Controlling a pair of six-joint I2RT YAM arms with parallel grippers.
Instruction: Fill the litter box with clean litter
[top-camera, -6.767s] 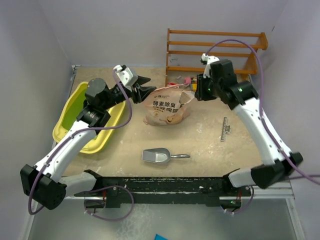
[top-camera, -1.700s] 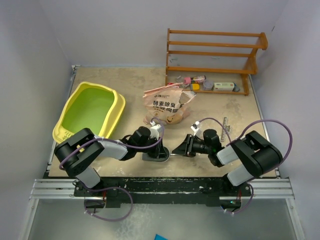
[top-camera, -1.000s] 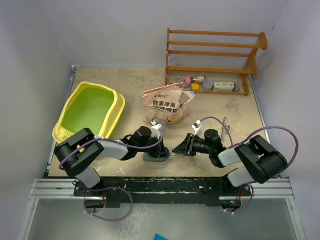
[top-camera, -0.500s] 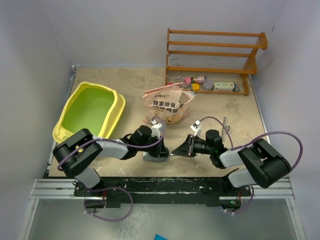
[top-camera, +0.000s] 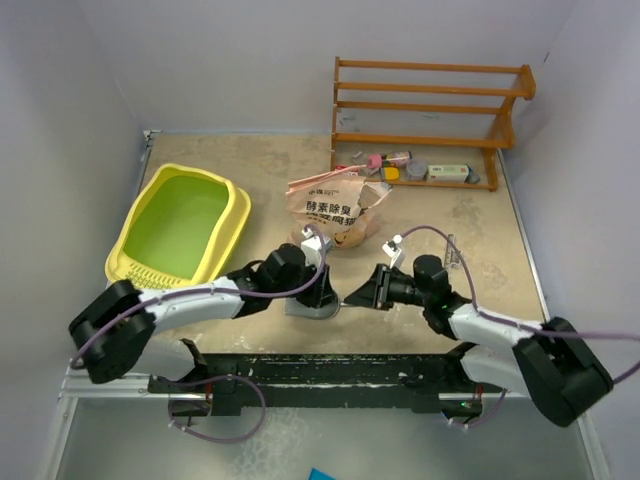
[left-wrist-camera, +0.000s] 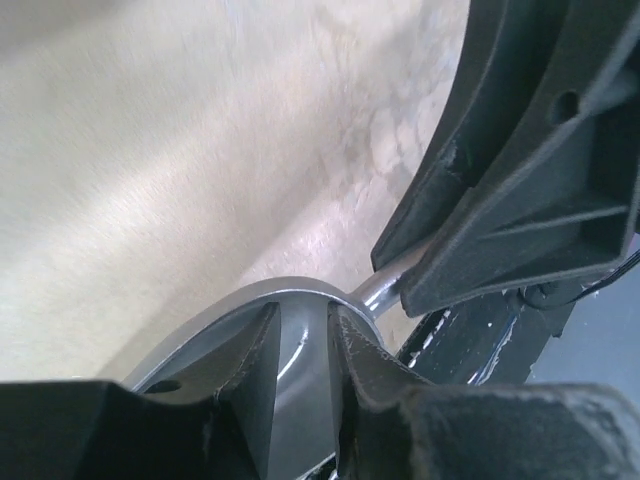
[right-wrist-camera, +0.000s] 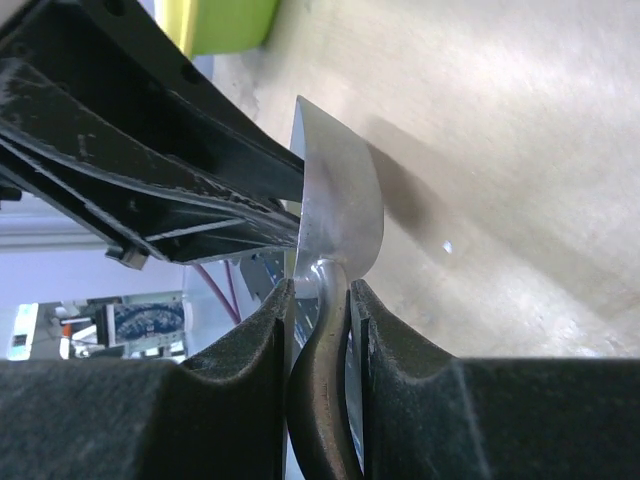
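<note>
The yellow oval litter box (top-camera: 232, 222) lies at the left, its inside plain green; loose litter granules cannot be made out. The peach-pink bag (top-camera: 335, 212) lies crumpled mid-table. The silver scoop (top-camera: 310, 307) sits near the front edge, between both grippers. My left gripper (top-camera: 318, 294) is opening at the scoop's bowl. My right gripper (top-camera: 364, 296) is shut on the scoop's handle (right-wrist-camera: 325, 390), and the bowl (right-wrist-camera: 345, 190) stands just past its fingertips. The box also shows in the right wrist view (right-wrist-camera: 230, 20).
A wooden rack (top-camera: 432, 108) with several small items stands at the back right. A thin metal strip (top-camera: 452, 255) lies on the table just behind my right arm. The black mounting rail (top-camera: 330, 372) runs along the front edge.
Both arms came down from the bag to the scoop. In the last half second both elbows swung outward and the arms stretched out, with the grippers still at the scoop.
</note>
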